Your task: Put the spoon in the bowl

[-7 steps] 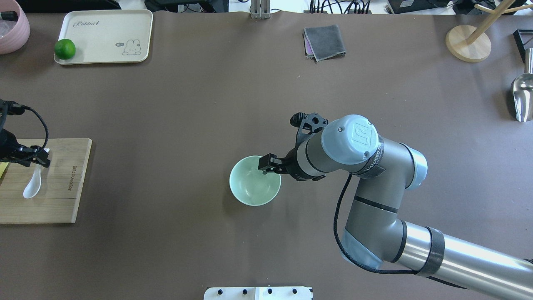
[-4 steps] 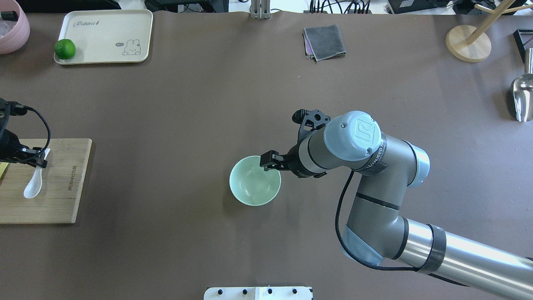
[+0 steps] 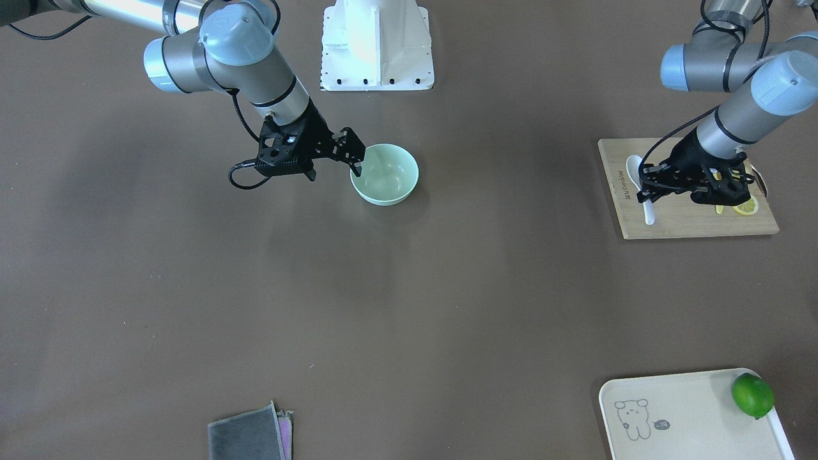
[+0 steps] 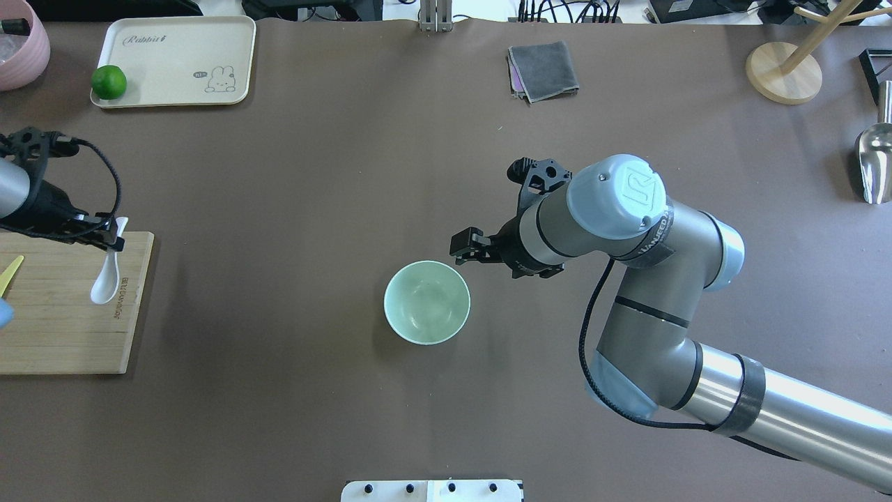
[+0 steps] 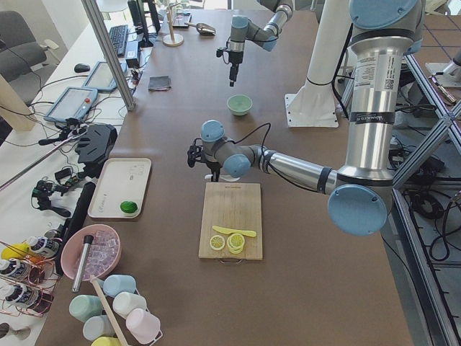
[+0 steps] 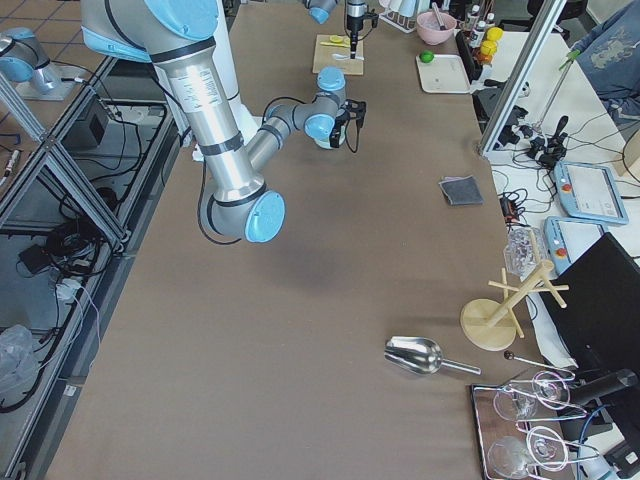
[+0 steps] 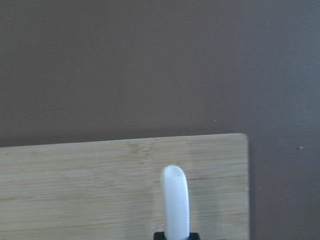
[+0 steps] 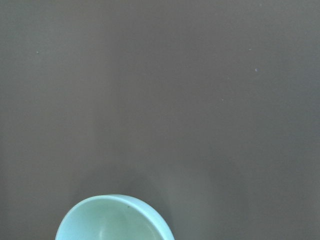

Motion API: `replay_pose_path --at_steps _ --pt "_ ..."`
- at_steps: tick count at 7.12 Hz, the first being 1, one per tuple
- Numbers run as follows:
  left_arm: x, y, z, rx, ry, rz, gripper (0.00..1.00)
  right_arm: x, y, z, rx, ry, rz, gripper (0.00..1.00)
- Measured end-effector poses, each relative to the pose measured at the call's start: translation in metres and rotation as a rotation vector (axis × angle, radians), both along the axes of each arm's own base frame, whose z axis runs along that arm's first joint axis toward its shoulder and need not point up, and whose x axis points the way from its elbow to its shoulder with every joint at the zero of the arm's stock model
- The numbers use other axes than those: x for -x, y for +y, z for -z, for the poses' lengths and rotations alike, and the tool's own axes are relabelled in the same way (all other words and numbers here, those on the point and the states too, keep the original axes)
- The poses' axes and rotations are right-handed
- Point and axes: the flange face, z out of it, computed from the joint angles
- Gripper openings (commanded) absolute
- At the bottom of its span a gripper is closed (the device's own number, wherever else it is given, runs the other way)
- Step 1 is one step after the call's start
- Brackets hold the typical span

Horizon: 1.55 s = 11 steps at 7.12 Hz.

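Observation:
The white spoon is held about level in my left gripper, which is shut on its handle over the bamboo cutting board's edge nearest the bowl. The left wrist view shows the handle sticking out of the jaws over the board. The mint-green bowl stands empty at the table's middle; it also shows in the front view and the right wrist view. My right gripper is open and empty, just beyond the bowl's rim on its right.
Lemon slices and a yellow knife lie on the board. A cream tray with a lime and a pink bowl sit far left. A grey cloth, a wooden stand and a metal scoop are farther off.
My left gripper has carried the spoon to the right and away from me, towards the board's edge. My right gripper has moved off the bowl's rim, right and away.

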Motion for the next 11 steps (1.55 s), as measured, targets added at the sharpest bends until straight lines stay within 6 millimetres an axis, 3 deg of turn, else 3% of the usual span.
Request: replay_pose_path --at_steps 1,2,3,4,5,6,7,9,10,11 --pt "-0.047 -0.015 0.08 0.05 0.054 0.014 0.0 -0.025 -0.015 -0.014 0.014 0.006 -0.003 1.0" --pt "-0.103 -0.012 0.15 0.098 0.079 0.022 0.0 -0.05 -0.031 -0.031 0.005 0.021 0.0 1.0" --pt "-0.161 0.004 0.203 0.123 0.088 0.045 0.0 -0.074 -0.046 -0.05 -0.02 0.044 0.009 1.0" --pt "-0.219 0.017 0.249 0.141 0.097 0.059 0.07 -0.096 -0.059 -0.066 -0.045 0.065 0.01 1.0" --pt "-0.259 0.016 0.286 0.163 0.106 0.074 0.97 -0.124 -0.073 -0.077 -0.048 0.069 0.004 1.0" --pt "-0.279 0.016 0.305 0.172 0.107 0.088 0.98 -0.156 -0.085 -0.083 -0.033 0.054 -0.005 1.0" --pt "-0.288 0.016 0.309 0.161 0.105 0.098 0.98 -0.177 -0.09 -0.084 -0.026 0.04 -0.011 1.0" --pt "-0.286 0.02 0.298 0.138 0.107 0.101 0.98 -0.191 -0.09 -0.083 -0.028 0.03 -0.017 1.0" --pt "-0.267 0.02 0.283 0.119 0.106 0.091 0.98 -0.197 -0.092 -0.082 -0.03 0.028 -0.026 1.0" --pt "-0.229 0.013 0.251 0.086 0.094 0.069 0.98 -0.207 -0.094 -0.085 -0.03 0.03 -0.038 1.0"
